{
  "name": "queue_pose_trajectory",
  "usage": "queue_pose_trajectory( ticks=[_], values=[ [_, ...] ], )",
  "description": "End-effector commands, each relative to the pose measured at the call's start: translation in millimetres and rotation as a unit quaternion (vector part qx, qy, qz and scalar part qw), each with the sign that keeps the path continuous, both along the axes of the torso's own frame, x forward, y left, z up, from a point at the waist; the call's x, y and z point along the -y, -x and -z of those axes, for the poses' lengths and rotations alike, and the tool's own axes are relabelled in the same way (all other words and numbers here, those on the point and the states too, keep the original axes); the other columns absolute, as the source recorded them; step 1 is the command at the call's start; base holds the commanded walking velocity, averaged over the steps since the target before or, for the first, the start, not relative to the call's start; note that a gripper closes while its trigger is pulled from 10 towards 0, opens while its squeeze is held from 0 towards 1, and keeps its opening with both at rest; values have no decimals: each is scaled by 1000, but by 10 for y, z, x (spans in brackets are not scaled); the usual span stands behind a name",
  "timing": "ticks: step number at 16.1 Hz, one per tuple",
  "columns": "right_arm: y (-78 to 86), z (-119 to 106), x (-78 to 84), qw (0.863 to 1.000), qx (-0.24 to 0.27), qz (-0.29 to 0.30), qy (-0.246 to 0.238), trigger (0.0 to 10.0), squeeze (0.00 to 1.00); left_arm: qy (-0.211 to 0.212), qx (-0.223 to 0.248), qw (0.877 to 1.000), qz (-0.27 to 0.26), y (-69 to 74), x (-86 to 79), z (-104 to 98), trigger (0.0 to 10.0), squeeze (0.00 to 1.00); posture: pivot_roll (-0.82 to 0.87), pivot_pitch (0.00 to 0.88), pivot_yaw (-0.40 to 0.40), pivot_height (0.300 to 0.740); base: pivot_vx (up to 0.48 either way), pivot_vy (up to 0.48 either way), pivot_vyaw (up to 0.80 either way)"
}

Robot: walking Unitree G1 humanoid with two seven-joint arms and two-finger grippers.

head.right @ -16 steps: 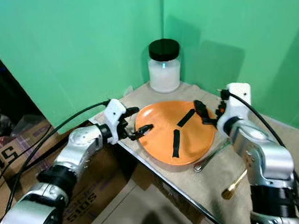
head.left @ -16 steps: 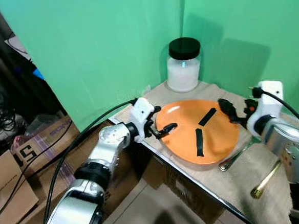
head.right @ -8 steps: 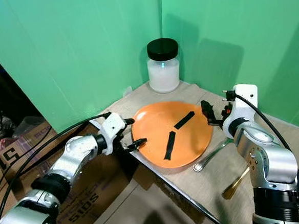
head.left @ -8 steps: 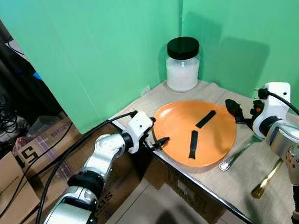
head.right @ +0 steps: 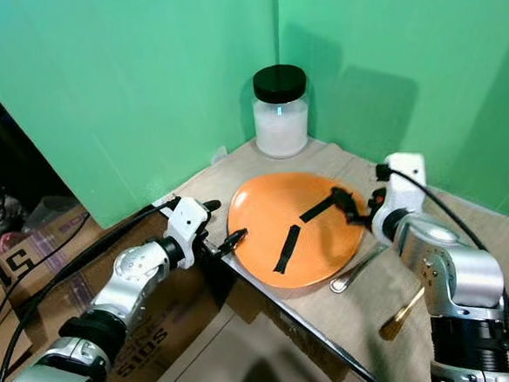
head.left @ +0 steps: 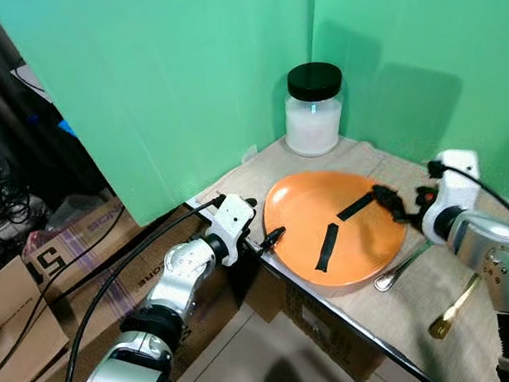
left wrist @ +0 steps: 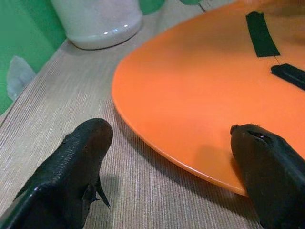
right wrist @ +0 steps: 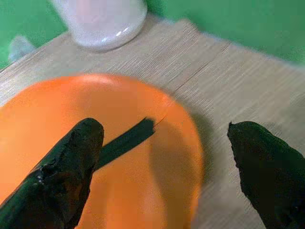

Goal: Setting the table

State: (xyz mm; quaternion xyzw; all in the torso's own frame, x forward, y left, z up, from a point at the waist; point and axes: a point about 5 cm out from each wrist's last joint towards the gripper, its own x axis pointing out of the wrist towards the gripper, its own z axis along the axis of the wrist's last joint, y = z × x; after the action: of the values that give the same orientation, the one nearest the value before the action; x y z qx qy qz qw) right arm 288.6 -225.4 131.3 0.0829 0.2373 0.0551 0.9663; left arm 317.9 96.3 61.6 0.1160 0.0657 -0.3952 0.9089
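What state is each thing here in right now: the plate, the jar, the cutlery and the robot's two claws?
Round orange plate: flat on the table, two black strips on it.
Glass jar with black lid: upright, lid on, white contents.
Silver spoon: lying beside the plate.
Gold utensil: lying flat.
Left gripper: open, straddling the plate's rim.
Right gripper: open over the plate's edge.

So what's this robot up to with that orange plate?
It is setting the table. The orange plate lies on the table near its edge, with the left gripper open at one rim and the right gripper open at the other. A spoon lies beside the plate.
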Motion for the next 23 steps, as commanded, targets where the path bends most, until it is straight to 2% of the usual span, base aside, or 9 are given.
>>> queue_pose_trajectory(
  ticks=[1, 4, 7, 10, 11, 12, 13, 17, 23],
  values=[
    [-20, -1, -62, 1000, -11, -20, -17, 10000, 0, -16, -29, 999, -10, 77, -58, 153, 10000, 0, -42, 0, 62, 740, 0, 0, 0],
    [28, 98, -195, 991, -80, -73, -75, 10000, 0, -15, -28, 999, -18, 84, -46, 169, 10000, 0, -40, 0, 55, 740, 0, 0, 0],
    [-13, 80, -175, 989, -96, -80, -80, 10000, 0, -17, -26, 999, -21, 91, -49, 180, 10000, 0, -34, 0, 49, 740, 0, 0, 0],
    [-24, -40, -285, 969, -131, -118, -176, 10000, 0, -16, -25, 999, -25, 90, -47, 184, 10000, 0, -31, 0, 48, 740, 0, 0, 0],
    [-13, -66, -336, 959, -143, -136, -203, 5529, 0, -16, -25, 999, -25, 86, -43, 180, 10000, 0, -31, 0, 48, 740, 0, 0, 0],
    [-6, -77, -368, 952, -149, -148, -225, 3176, 0, -16, -23, 999, -25, 81, -41, 173, 10000, 0, -31, 0, 50, 740, 0, 0, 0],
    [-4, -67, -369, 949, -151, -147, -234, 0, 0, -16, -22, 999, -25, 72, -42, 164, 10000, 0, -31, 0, 50, 740, 0, 0, 0],
    [16, -71, -359, 944, -146, -145, -258, 0, 0, -17, -17, 999, -34, 40, -60, 138, 10000, 0, -31, 0, 52, 740, 0, 0, 0],
    [5, -96, -348, 945, -123, -132, -272, 0, 0, -23, -10, 999, -37, 9, -96, 109, 10000, 0, -30, 0, 61, 740, 0, 0, 0]
  ],
)
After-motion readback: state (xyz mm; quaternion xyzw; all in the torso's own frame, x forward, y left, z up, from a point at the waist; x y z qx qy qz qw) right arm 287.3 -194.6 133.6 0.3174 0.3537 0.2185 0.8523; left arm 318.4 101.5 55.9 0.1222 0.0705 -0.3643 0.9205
